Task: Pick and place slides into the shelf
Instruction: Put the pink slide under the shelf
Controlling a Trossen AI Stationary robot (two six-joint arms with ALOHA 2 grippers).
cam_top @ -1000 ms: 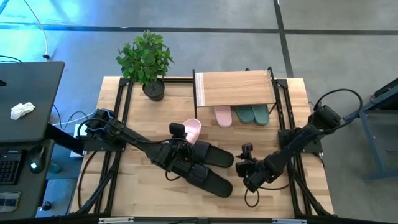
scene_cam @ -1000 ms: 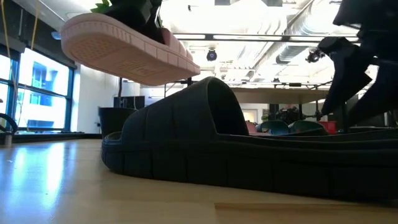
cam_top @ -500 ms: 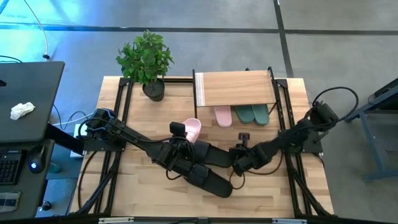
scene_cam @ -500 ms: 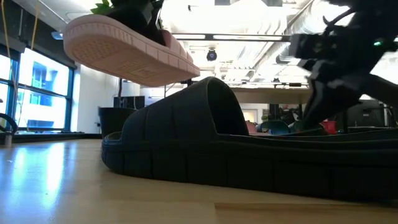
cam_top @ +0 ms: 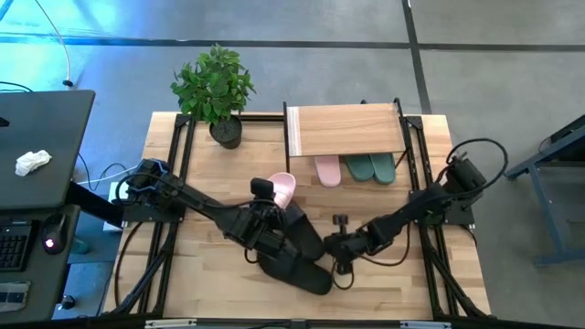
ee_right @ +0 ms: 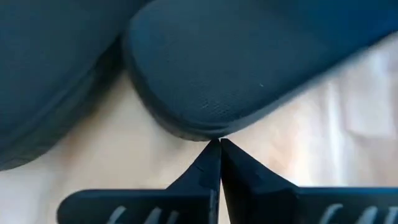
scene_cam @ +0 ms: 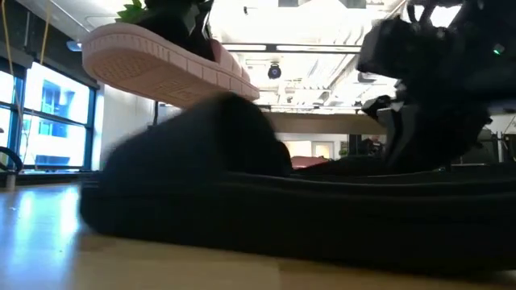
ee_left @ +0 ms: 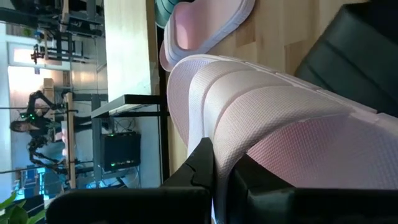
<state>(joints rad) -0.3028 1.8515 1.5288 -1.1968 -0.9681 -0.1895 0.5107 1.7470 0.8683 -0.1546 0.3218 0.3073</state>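
Right pincer (cam_top: 340,253), fingers closed together and empty, having advanced leftward, is pushing the black slides (cam_top: 297,256); left pincer (cam_top: 271,212) is still gripping a pink slide (cam_top: 282,189).

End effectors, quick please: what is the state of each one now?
Left end effector: closed on the pink slide, held above the table.
Right end effector: closed, holding nothing, tips against a black slide.

Place: robotics lab or open-plan workshop
Floor: bare grey concrete (cam_top: 274,23)
Ceiling: exposed ducts and strip lights (scene_cam: 322,32)
Side desk: keyboard (cam_top: 14,247), mouse (cam_top: 50,242)
Background: person (ee_left: 31,127) among other rigs
Surface: wood top (cam_top: 206,274) on black frame
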